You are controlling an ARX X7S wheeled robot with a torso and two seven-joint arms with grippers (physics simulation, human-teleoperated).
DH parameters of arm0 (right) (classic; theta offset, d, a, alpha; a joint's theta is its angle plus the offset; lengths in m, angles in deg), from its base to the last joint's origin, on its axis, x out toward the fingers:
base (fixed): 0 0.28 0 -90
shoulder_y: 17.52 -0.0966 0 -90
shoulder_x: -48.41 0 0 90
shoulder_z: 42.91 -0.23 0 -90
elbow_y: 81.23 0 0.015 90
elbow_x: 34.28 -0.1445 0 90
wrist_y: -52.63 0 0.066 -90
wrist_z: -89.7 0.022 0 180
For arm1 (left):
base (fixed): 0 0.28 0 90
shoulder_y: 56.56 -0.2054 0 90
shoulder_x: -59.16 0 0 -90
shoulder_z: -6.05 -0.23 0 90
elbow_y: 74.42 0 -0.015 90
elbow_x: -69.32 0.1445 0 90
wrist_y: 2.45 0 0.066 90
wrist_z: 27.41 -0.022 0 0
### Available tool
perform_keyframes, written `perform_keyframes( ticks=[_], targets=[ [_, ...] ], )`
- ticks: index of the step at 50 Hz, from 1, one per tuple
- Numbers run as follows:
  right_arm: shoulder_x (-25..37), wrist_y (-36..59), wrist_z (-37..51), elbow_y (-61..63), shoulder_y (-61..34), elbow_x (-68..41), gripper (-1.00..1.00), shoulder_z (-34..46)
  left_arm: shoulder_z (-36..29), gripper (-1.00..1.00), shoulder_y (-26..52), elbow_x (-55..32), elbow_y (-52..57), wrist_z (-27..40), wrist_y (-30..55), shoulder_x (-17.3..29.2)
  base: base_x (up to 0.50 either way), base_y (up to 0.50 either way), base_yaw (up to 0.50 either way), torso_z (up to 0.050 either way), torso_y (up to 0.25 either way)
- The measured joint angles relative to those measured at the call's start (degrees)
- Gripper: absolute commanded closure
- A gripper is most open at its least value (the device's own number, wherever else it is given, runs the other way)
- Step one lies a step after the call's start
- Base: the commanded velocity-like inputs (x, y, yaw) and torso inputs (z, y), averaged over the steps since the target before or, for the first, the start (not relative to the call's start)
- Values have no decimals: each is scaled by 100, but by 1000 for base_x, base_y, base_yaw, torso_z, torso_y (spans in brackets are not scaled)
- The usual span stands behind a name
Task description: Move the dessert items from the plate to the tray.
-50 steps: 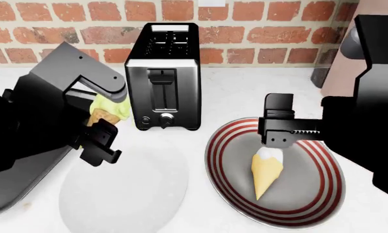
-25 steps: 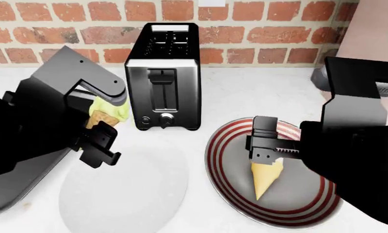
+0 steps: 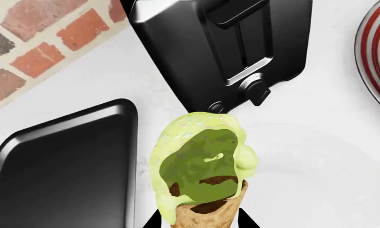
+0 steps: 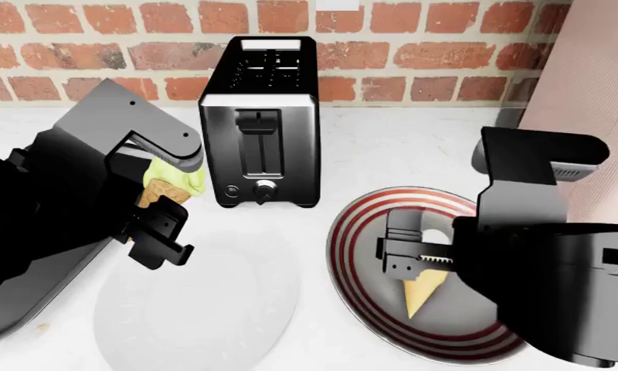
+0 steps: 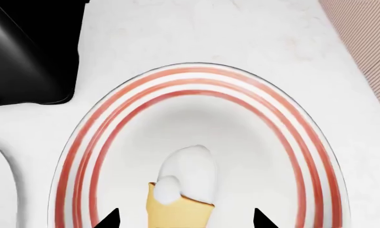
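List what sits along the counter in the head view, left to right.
Black tray → green-scoop waffle cone in the left claw → toaster → red-striped plate → pale yellow cone under the right claw.

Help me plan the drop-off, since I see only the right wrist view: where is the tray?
Observer: The tray lies at the counter's far left, left of the toaster. In the head view the left arm hides most of it.
Operator: Is the other cone somewhere on this plate?
Observer: No. The left gripper holds the green-scoop cone in the air beside the tray, not yet over it.
Operator: Does anything lie between my plate and the tray?
Observer: Yes. A plain white plate lies in front of the toaster, between the striped plate and the tray.
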Motion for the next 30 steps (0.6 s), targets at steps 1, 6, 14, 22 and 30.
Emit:
perform_keyframes(
  ticks=[1, 6, 14, 22, 30],
  targets=[
    [-6, -8, -13, -4, 22, 19, -100, 15, 1, 100, -3, 6, 1, -7, -2, 2, 0, 0, 0, 0, 0],
    [-29, -46, -85, -29, 138, 115, -100, 91, 1, 100, -11, 34, 12, -34, -11, 12, 0, 0, 0, 0, 0],
    [-93, -111, -217, -72, 327, 284, -100, 199, -1, 100, -31, 80, 39, -75, -28, 22, 0, 0, 0, 0, 1],
    [-163, -143, -300, -122, 452, 410, -100, 282, 15, 100, -67, 153, 68, -146, -42, 42, 0, 0, 0, 0, 0],
    [-235, -176, -373, -178, 552, 533, -100, 344, 34, 100, -113, 231, 93, -225, -60, 70, 0, 0, 0, 0, 0]
  ],
)
